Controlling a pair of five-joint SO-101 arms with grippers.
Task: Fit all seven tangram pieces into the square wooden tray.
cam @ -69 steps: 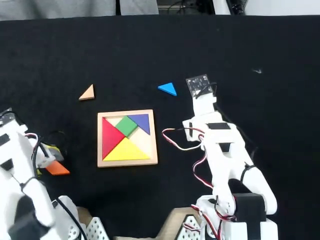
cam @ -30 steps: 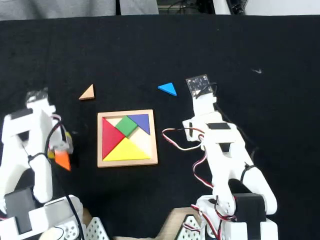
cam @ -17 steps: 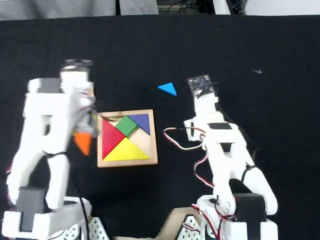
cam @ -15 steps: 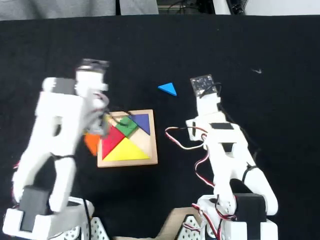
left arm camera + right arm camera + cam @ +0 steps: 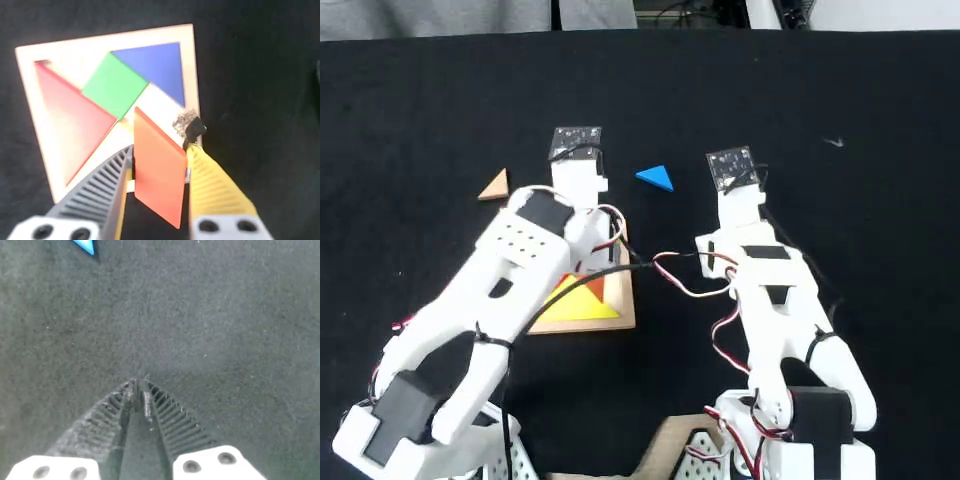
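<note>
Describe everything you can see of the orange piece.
The orange piece is a flat, smooth four-sided slab that looks like painted wood. The left tool is shut on it, its grey and yellow fingers pressing the long edges. It hangs tilted over the tray, one corner towards the bare gap. Whether it touches the tray cannot be told.

Orange pc (image 5: 157, 172), green sq (image 5: 115, 85), blue tri (image 5: 159, 65), red tri (image 5: 70, 117).

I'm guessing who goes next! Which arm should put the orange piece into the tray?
Left. The left gripper holds the orange parallelogram above the wooden tray; the right gripper is shut, empty, over black cloth.
</note>
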